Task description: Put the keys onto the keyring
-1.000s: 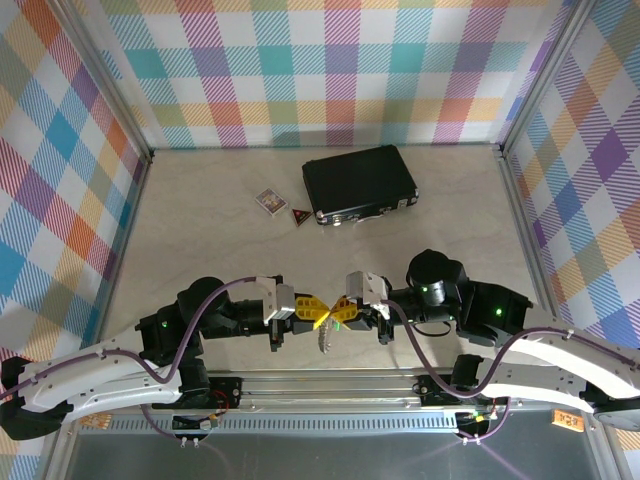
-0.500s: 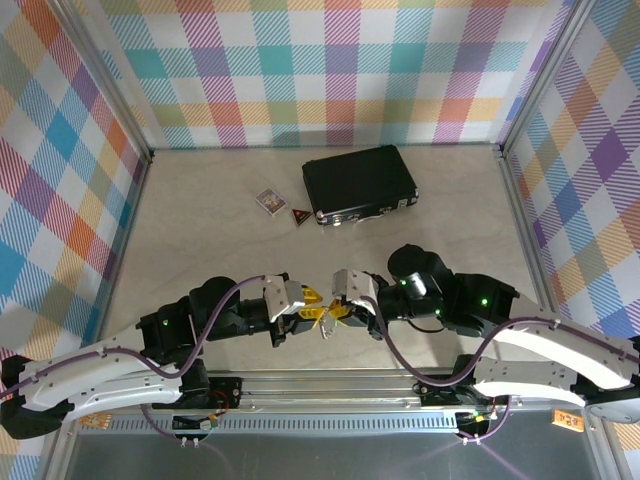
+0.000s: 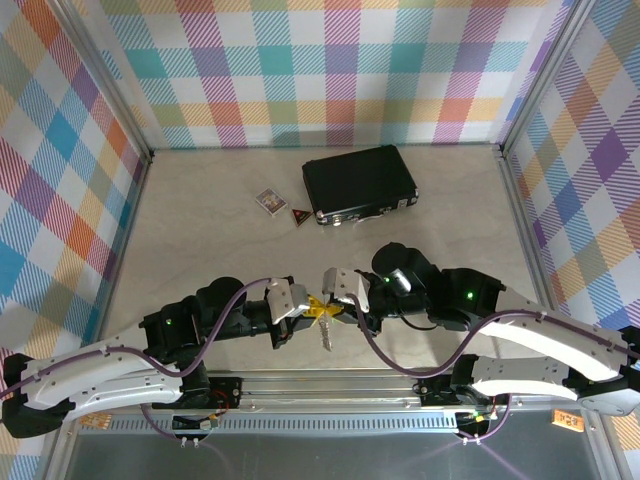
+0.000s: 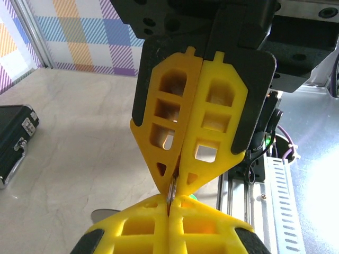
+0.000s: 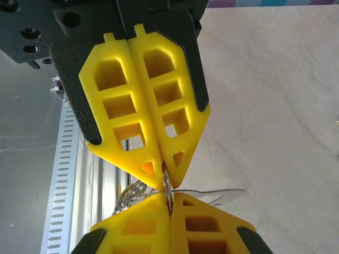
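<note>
The left gripper (image 3: 311, 308) and the right gripper (image 3: 337, 306) meet tip to tip, each with its jaws pressed fully together. From the right wrist, the keyring (image 5: 167, 185) shows edge-on as a thin silvery wire. It runs out of the seam of the left gripper above and straight into the seam of the right gripper's own fingertips below, so both appear to pinch the same loop from opposite ends. A bumpy chain-like strip (image 5: 130, 198) curls away just beside the tips on one side, and a flat silvery blade (image 5: 212, 191) juts out on the other. From overhead, something pale dangles directly beneath the meeting point, too small to identify.

The key (image 4: 192, 197) shows as a fleck of bright green just beyond the left gripper's fingertips, close against the ring. Whether it is already threaded on or merely lying against the wire cannot be told.

The step in hand looks like the threading itself, with the ring shared between both arms. The next move probably calls for one gripper to keep its pinch while the other lets go and takes the key by its green head. That gripper would then guide the key's hole along the wire. Letting go with both at once would likely drop the ring.
</note>
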Motion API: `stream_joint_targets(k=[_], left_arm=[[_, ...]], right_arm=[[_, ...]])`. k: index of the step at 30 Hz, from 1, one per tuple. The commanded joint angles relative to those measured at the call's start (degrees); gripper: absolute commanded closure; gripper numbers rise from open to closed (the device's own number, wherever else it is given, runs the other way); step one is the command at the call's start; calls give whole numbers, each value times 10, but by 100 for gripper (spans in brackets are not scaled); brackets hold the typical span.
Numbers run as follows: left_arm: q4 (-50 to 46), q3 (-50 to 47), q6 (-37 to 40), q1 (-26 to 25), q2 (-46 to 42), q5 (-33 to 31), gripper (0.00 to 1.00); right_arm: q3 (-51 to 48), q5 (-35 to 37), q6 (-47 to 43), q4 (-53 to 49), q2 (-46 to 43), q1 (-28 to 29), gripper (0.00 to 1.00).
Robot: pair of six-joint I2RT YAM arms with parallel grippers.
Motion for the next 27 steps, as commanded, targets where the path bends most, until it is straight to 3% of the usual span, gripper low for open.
stream_joint_targets(k=[1, 9, 16, 24, 27], left_arm=[[29, 12, -4, 0, -15, 2, 100], [47, 23, 4, 0, -19, 25, 100], [69, 34, -4, 1, -23, 58, 100], [93, 33, -13, 0, -29, 79, 100], [108, 32, -22, 0, -35, 89, 100]], right_arm=[[19, 9, -3, 10, 2, 7, 100], [-16, -11, 17, 64, -26, 8, 80], [-24, -24, 22, 78, -42, 8, 78], [-45, -39, 37, 105, -85, 8, 64], [-56, -40, 54, 118, -108, 8, 66]])
